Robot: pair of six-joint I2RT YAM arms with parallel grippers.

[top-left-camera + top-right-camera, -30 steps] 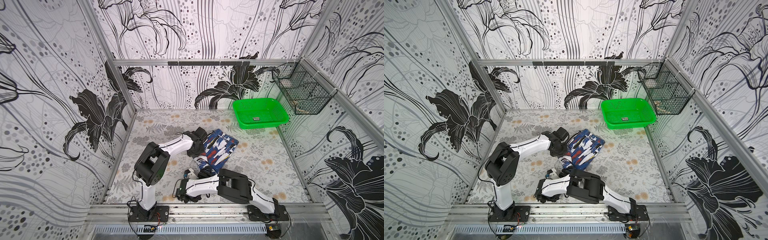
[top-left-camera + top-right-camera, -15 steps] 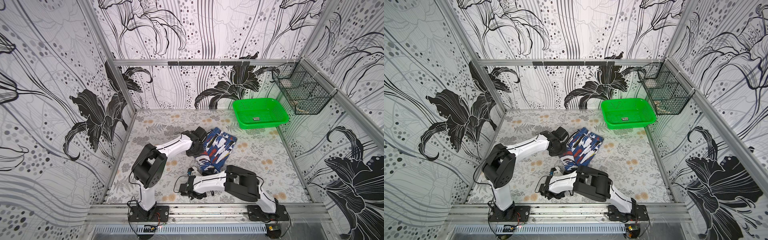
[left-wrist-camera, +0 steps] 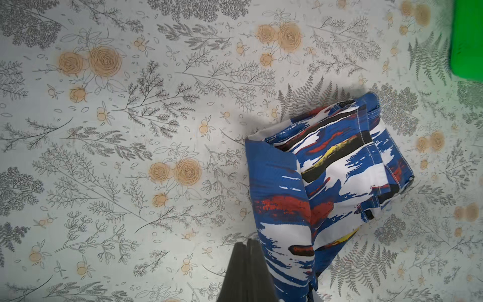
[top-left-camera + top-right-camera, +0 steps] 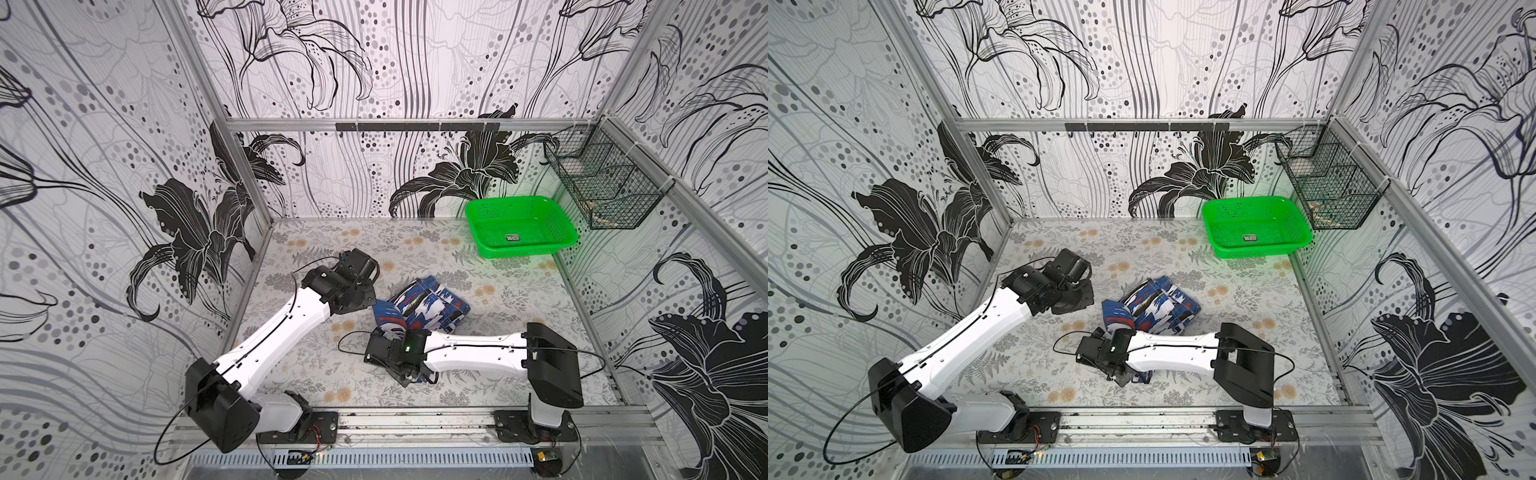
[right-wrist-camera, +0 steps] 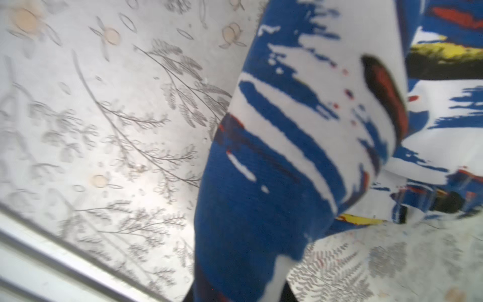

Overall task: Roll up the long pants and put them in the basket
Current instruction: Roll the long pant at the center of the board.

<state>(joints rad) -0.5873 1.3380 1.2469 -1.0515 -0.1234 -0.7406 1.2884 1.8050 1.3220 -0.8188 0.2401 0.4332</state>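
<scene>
Pants (image 4: 419, 307) lie folded on the surface (image 4: 332, 374), loose end clamped in the right claw (image 4: 409, 374), left claw (image 3: 247, 244) pinched together just beside the bundle; next, that end likely needs rolling up.

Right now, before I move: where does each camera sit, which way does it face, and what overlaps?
Both top views: high over the front rail, looking down toward the back wall; left arm, right arm, long pants, green basket.
Left wrist: on the left arm, looking down at the table; its shut fingers beside the pants.
Right wrist: on the right arm, low and close to the pants; its fingers barely show.
Shared: all views show the pants; left wrist and top views share the basket.
</scene>
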